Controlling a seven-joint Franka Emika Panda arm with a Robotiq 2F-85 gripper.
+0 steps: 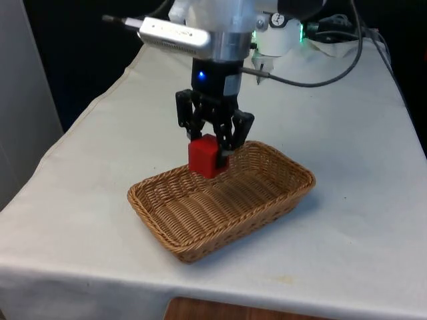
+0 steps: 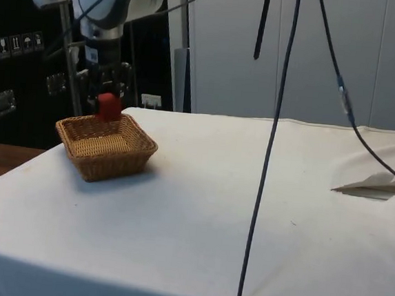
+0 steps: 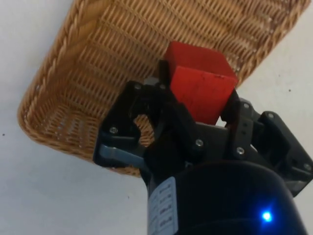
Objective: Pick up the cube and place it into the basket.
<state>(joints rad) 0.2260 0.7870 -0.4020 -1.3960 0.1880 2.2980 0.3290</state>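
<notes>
White cloth covers the whole surface (image 1: 360, 167), and near its middle hangs the red wooden cube (image 1: 203, 156), clear of the weave below it. The black two-finger tool (image 1: 215, 148) is clamped on the cube, one finger on each of two opposite faces; in the wrist view the cube (image 3: 201, 81) sits squarely between the fingers (image 3: 165, 93) with most of its bulk sticking out past their tips. That leaves the lower faces free, so the block can drop cleanly once the grip lets go.

Directly below is the rectangular woven wicker basket (image 1: 167, 223), shallow and with nothing inside it. The cube hangs over about the middle of the basket, rather than near the far rim — in the side view the cube (image 2: 108, 105) sits above the basket (image 2: 106, 162), with the tool (image 2: 105, 93) coming straight down from above. A vertical approach keeps the fingers away from the basket walls.

By my reading the pick is done and the placing step is in hand; a short descent and a release remain. Being well inside the rims, the block should land on the basket's floor.

Around the basket the cloth lies flat, with a dark cable (image 2: 269, 154) hanging in the side view's foreground.
</notes>
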